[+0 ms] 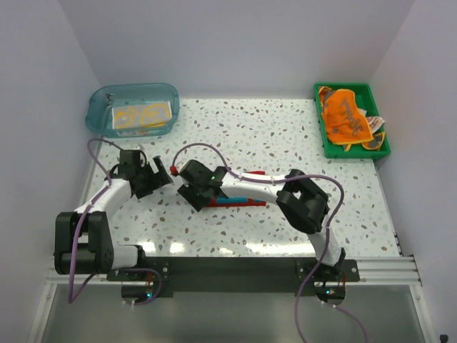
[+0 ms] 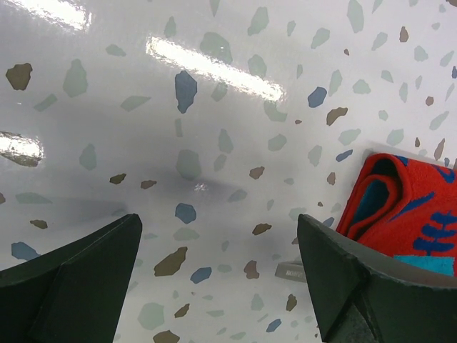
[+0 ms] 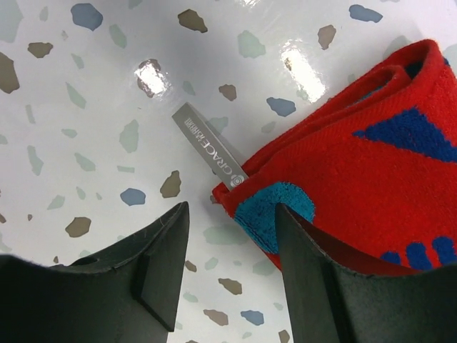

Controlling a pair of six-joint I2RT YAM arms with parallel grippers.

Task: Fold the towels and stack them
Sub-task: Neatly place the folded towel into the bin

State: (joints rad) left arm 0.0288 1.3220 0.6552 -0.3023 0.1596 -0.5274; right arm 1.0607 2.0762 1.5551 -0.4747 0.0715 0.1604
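1. The left gripper point(image 2: 218, 229) hovers over the speckled table point(image 2: 214, 107). Its jaws are spread wide and released, with only bare tabletop between them.
2. In the left wrist view, a red towel with teal and blue print point(image 2: 403, 204) lies just right of the right-hand finger point(image 2: 343, 279). It is folded, with layered edges showing at its near corner. No contact with that finger can be made out.
3. The right gripper point(image 3: 228, 214) sits low over the same towel's corner. Its jaws are parted and grasp nothing, and tabletop shows in the gap. The teal patch at the corner lies between the fingertips, and the right-hand finger point(image 3: 328, 286) overlaps the red cloth.
4. A grey label tag point(image 3: 207, 146) sticks out from that corner, flat on the table, with printed lettering on it.
5. In the top view, the red towel is at table centre, mostly hidden under the right forearm.
6. A clear blue tub point(image 1: 96, 118) stands at the far left corner and holds a folded cream towel with yellow print point(image 1: 143, 114).
7. A green tray point(image 1: 353, 152) stands at the far right corner. An orange towel point(image 1: 344, 118) lies crumpled on top, and other cloths peek out from under its right edge.
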